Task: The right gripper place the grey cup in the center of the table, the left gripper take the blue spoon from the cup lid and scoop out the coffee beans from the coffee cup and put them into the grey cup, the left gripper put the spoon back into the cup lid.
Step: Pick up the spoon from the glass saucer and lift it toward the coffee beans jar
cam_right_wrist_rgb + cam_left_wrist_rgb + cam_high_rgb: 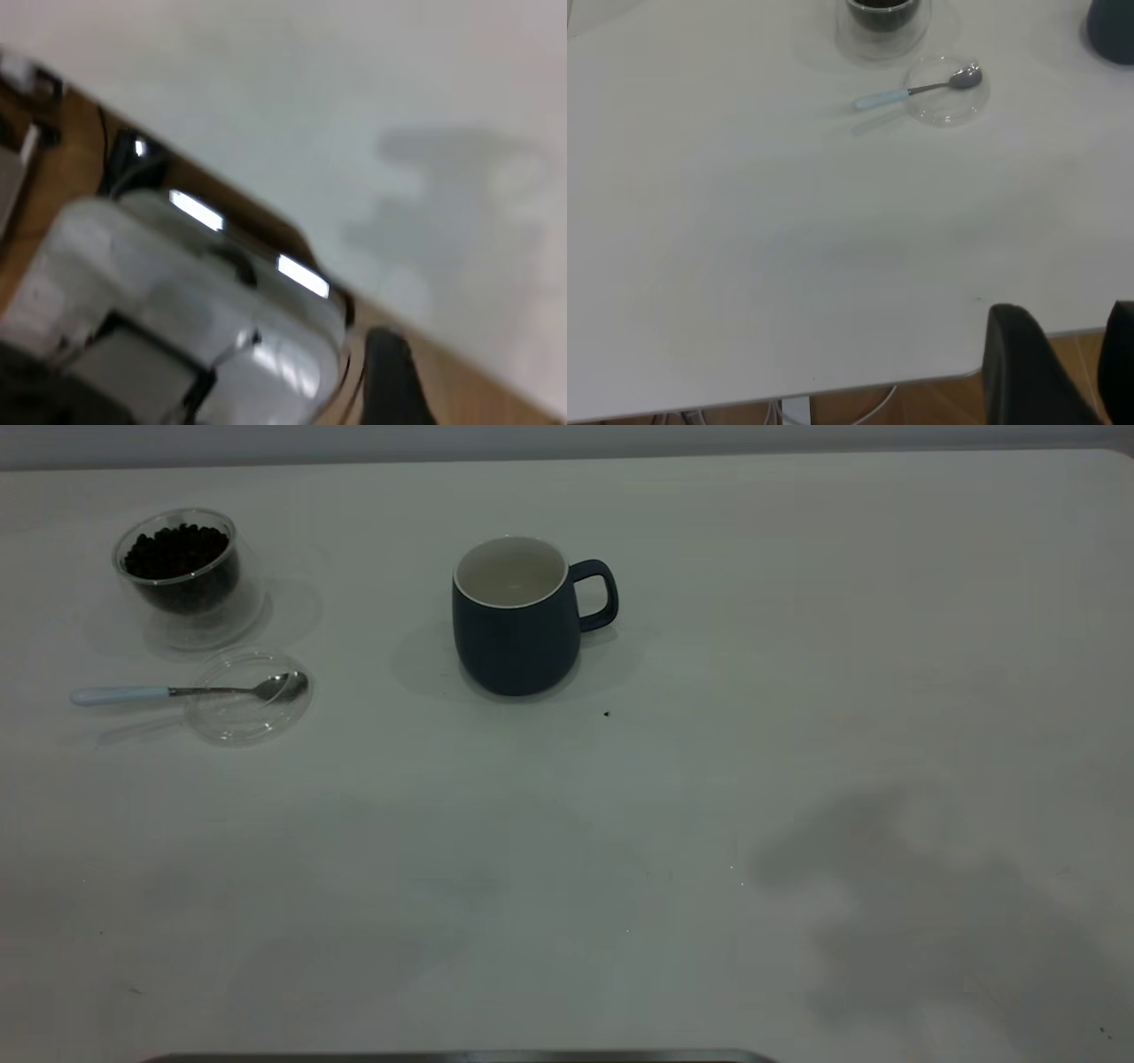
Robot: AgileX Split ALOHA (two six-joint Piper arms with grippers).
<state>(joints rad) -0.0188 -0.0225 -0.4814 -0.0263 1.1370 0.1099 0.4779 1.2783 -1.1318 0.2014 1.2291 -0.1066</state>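
The grey cup (516, 618) stands upright near the middle of the table (673, 797), handle to the right, its off-white inside bare. At the far left the coffee cup (182, 571) holds coffee beans (177, 552). In front of it lies the cup lid (251, 695) with the blue spoon (120, 694) resting across it, bowl in the lid. Neither gripper shows in the exterior view. My left gripper (1063, 312) is open at the table's near edge, far from the blue spoon (879, 99), the cup lid (948, 96) and the coffee cup (883, 22). My right gripper (394, 381) is a dark shape over the table's edge.
A dark speck (606, 713) lies just in front of the grey cup. An arm's shadow (912, 886) falls on the table's front right. Beside the table, the right wrist view shows a shiny silver housing (221, 292) and wooden floor. Cables (859, 403) hang under the table's edge.
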